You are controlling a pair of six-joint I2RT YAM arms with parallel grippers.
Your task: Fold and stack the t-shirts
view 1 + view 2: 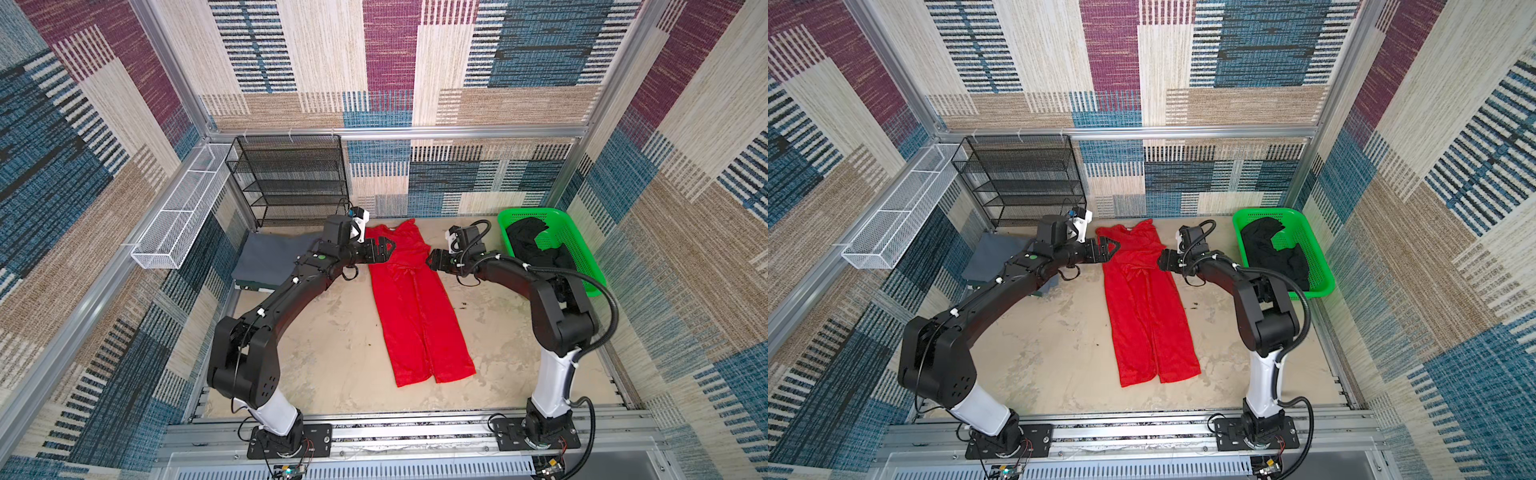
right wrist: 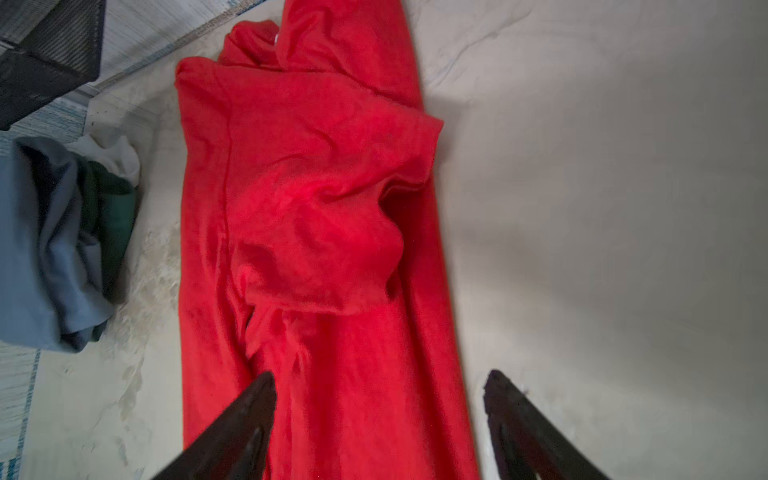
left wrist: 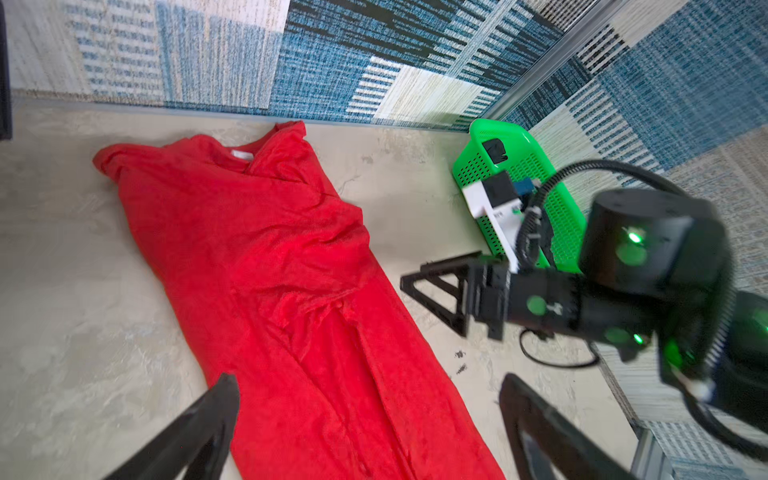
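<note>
The red t-shirt lies as a long narrow strip down the table's middle, sides folded inward, collar at the far end. My left gripper hovers open over its upper left edge; in the left wrist view nothing sits between the fingers but the cloth below. My right gripper is open at the shirt's upper right edge and holds nothing. The grey t-shirt lies folded at back left. The black t-shirt is crumpled in the basket.
A green plastic basket stands at back right. A black wire shelf stands against the back wall, and a white wire tray hangs on the left wall. Dark green and white cloth lies under the grey shirt.
</note>
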